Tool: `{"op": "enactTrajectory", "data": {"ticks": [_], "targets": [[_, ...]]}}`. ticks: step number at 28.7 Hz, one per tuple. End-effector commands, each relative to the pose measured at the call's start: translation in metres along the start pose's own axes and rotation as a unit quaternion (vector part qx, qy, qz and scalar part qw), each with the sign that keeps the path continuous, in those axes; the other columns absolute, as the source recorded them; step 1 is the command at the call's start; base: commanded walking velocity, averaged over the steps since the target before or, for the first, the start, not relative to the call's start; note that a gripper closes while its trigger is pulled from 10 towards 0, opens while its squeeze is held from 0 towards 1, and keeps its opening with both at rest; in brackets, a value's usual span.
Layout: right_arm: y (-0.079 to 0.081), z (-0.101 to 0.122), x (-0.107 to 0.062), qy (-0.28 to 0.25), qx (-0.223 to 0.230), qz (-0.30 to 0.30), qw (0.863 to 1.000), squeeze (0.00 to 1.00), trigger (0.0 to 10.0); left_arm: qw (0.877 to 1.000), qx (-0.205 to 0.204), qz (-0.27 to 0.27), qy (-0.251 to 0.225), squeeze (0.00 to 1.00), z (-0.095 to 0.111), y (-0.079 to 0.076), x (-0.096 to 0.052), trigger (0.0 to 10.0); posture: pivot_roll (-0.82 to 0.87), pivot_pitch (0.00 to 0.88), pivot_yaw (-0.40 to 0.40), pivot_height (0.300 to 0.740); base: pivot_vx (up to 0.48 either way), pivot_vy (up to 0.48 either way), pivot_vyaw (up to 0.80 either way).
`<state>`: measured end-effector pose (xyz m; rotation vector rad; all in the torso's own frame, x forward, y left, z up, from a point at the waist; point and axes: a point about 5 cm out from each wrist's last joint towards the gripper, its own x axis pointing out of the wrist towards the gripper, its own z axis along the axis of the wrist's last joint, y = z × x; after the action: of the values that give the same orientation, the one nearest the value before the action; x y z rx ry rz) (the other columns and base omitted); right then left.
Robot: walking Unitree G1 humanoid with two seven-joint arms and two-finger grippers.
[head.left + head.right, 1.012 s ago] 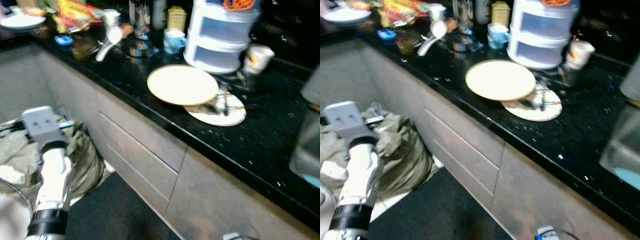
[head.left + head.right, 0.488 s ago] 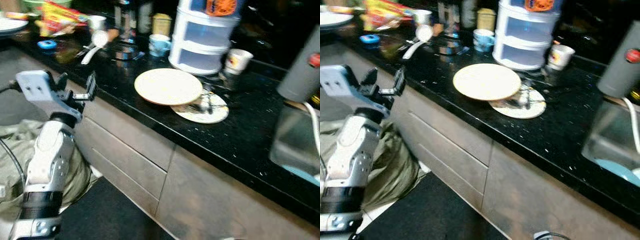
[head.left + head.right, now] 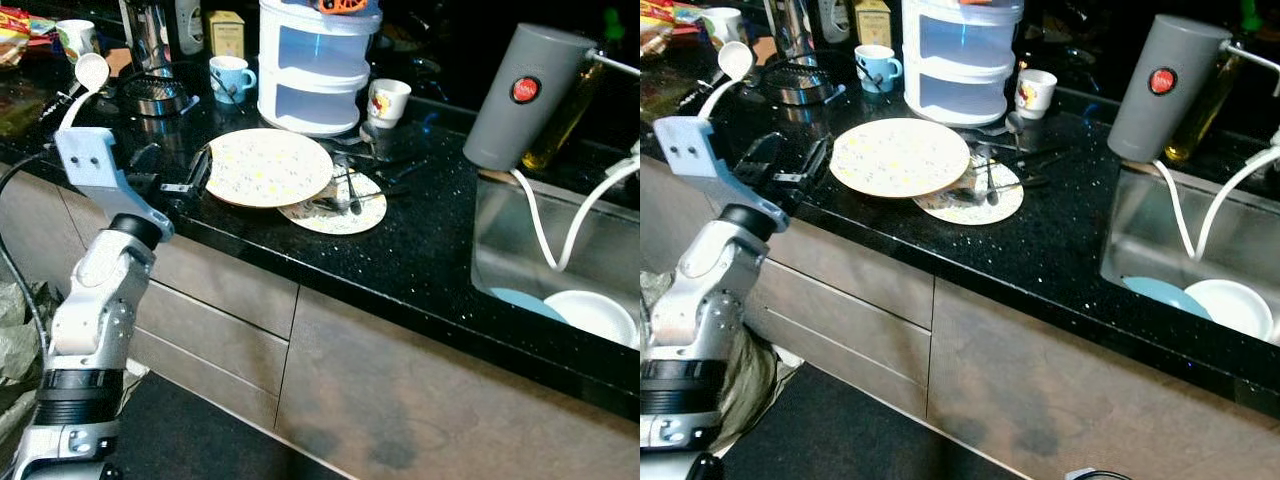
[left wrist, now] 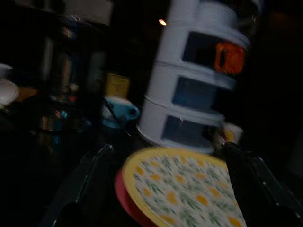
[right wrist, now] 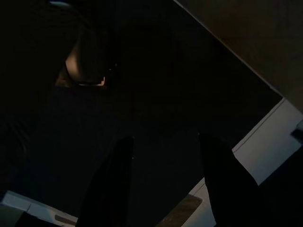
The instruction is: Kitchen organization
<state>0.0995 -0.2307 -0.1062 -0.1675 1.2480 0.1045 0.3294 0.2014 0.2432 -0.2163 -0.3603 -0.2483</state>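
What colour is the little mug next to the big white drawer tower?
The mug is light blue, white inside; the left eye view shows it best.

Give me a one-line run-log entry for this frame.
phase: reach | left gripper: open, at counter edge facing patterned plate | plate: on counter, overlapping smaller plate | right gripper: open, idle

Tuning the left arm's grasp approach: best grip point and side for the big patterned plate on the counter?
Probably the near-left rim of the patterned plate, approached from the counter's front edge. It lies roughly flat, its right edge overlapping a smaller plate with cutlery, so that side is crowded. The left gripper is open and higher than the rim, which sits between its fingers in the wrist view; one finger left, one right.
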Motion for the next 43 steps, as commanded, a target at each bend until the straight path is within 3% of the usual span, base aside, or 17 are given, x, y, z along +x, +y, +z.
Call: {"op": "enactTrajectory", "data": {"ticks": [1,13,27,31,43], "targets": [[-0.002,-0.001,0.0,0.004,-0.003,-0.001,1.0,0.0,10.0,1.0,-0.014,-0.001,0.005,0.0,0.0,0.001,0.002,10.0,0.07,0.011,-0.069,0.74,0.0,0.0,0.0],[-0.005,-0.003,-0.001,0.01,-0.003,-0.004,1.0,0.0,10.0,0.997,-0.068,0.018,-0.015,0.0,0.01,0.008,0.024,10.0,0.04,0.019,-0.059,0.74,0.0,0.0,0.0],[-0.003,-0.002,-0.001,0.011,-0.004,-0.002,1.0,0.0,10.0,0.993,-0.116,0.018,-0.001,0.0,-0.01,-0.009,0.014,10.0,0.04,0.0,-0.054,0.74,0.292,0.0,0.0],[-0.004,-0.003,-0.001,0.021,-0.02,0.0,1.0,0.0,10.0,0.993,-0.121,0.018,0.002,0.0,-0.012,-0.011,0.013,10.0,0.04,0.0,-0.056,0.74,0.322,0.0,-0.69],[-0.004,-0.005,-0.001,0.024,-0.013,0.004,1.0,0.0,10.0,0.991,-0.135,0.005,0.016,0.0,-0.017,-0.027,0.012,10.0,0.04,0.008,-0.059,0.74,0.264,0.0,-0.61]]}}
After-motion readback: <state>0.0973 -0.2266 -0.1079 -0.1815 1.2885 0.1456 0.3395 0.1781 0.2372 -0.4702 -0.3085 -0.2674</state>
